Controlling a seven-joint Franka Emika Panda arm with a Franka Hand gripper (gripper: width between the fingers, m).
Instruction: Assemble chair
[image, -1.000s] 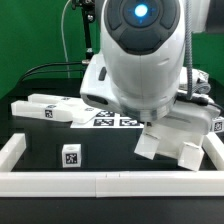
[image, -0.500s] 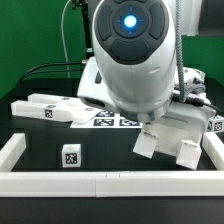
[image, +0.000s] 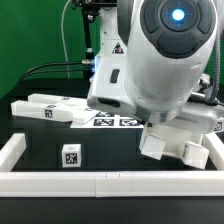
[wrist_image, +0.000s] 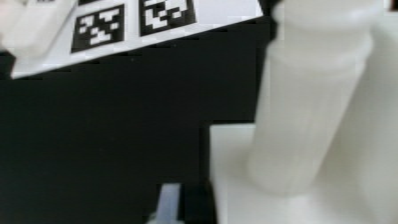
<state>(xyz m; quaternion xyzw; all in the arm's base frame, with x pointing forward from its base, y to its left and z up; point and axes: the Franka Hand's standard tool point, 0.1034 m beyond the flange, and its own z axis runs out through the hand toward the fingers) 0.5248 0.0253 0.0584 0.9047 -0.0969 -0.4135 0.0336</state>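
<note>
The chair is in loose white tagged parts. A cluster of blocky parts (image: 170, 148) lies at the exterior view's right, under my arm. Two long bars (image: 45, 108) lie at the left, and a small tagged cube (image: 70, 156) stands in front of them. In the wrist view a thick white post (wrist_image: 320, 100) stands on a flat white piece (wrist_image: 240, 185), very close to the camera. My gripper is hidden behind the arm in the exterior view. In the wrist view only one fingertip (wrist_image: 169, 205) shows, just beside the flat piece's edge. The other finger is hidden.
The marker board (image: 105, 121) lies at the middle back and also shows in the wrist view (wrist_image: 125, 25). A long white border rail (image: 100, 182) runs along the front, with side rails at the left (image: 12, 150) and right (image: 216, 150). My arm's bulky body (image: 165, 60) blocks the right half.
My arm has swung toward the exterior view's right. The blocky parts under it have shifted slightly to the right. The bars and the cube have not moved.
</note>
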